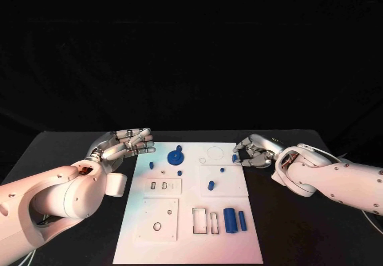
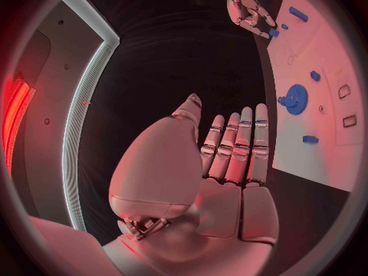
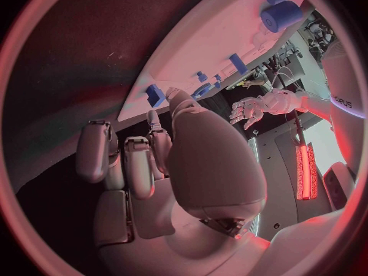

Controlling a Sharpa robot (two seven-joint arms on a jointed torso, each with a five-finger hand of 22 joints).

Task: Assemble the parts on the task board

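Lying scattered, blue parts [image 1: 229, 220], white task board [image 1: 187, 244]

- We can read no words, numbers or brand marks on the white board [image 1: 188, 233] or its blue parts.
- We see dark lettering on the right hand, too small to read.
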